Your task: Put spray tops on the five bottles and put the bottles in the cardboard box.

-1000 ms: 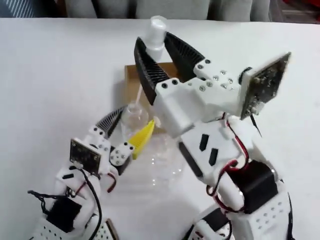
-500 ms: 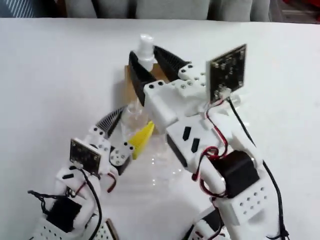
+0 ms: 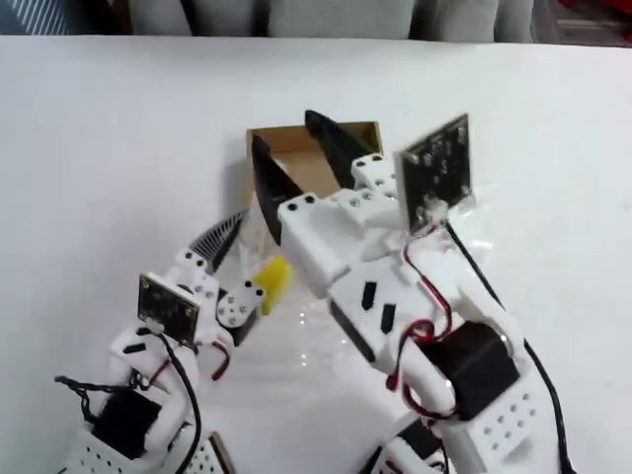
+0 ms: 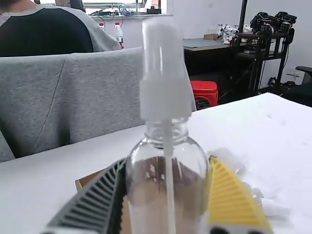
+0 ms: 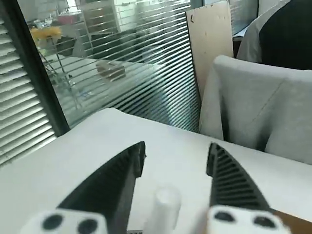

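Clear bottle [image 4: 165, 168], white spray top [image 4: 165, 73] at its neck, pinched upright in left pincer [image 4: 163, 207]; right pincer [image 5: 175, 146] spread.

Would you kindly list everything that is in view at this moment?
bottle: one, clear, upright in the left gripper.
spray top: one, white, sitting on the bottle's neck, low between the fingers of the right gripper.
cardboard box: one, brown, on the table just beyond the bottle.
loose clear pieces: count unclear, on the table beside the bottle.
table: one, white.
grey seat: one, behind the table.
left gripper: one grey and one yellow finger, shut on the bottle.
right gripper: black fingers, open, over the bottle.
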